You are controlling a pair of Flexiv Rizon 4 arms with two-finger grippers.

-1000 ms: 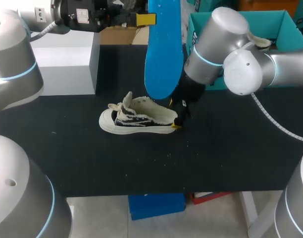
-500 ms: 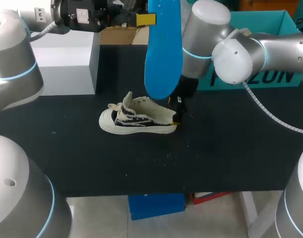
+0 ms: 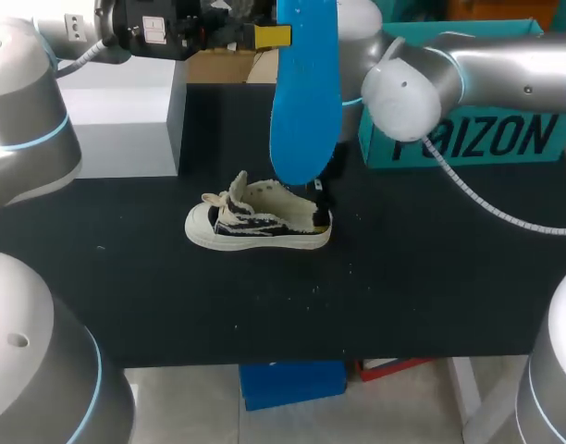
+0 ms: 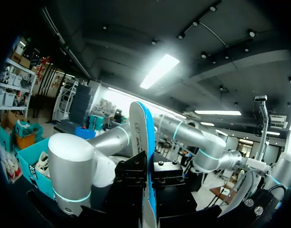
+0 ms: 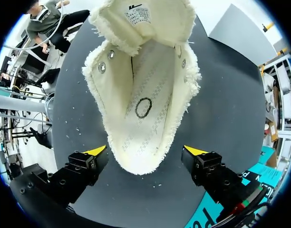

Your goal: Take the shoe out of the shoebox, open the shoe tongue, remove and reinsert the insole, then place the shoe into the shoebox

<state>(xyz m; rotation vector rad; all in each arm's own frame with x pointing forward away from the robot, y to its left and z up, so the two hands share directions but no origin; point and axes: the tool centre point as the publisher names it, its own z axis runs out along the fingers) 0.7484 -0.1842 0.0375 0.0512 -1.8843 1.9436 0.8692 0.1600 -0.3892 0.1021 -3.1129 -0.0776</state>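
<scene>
The shoe (image 3: pixel 260 222) lies near the middle of the black worktop (image 3: pixel 403 305). Its long way runs left to right, with the toe to the left and the heel to the right. The tongue (image 3: pixel 237 190) is pulled up and the hole is open. Right at the heel sits my right tool (image 3: pixel 320 192), the one nearest the shoe. Its two fingers are apart, one on each side of the heel, and they do not touch it. Above the shoe, my left tool (image 4: pixel 150 183) is clamped on the blue insole (image 3: pixel 306 102). The insole hangs almost straight up and down, with its low end just over the heel end. I think the next move is to bring my right tool further over the heel end, while the insole stays held still above. The shoebox (image 3: pixel 468 139) stands far right.
</scene>
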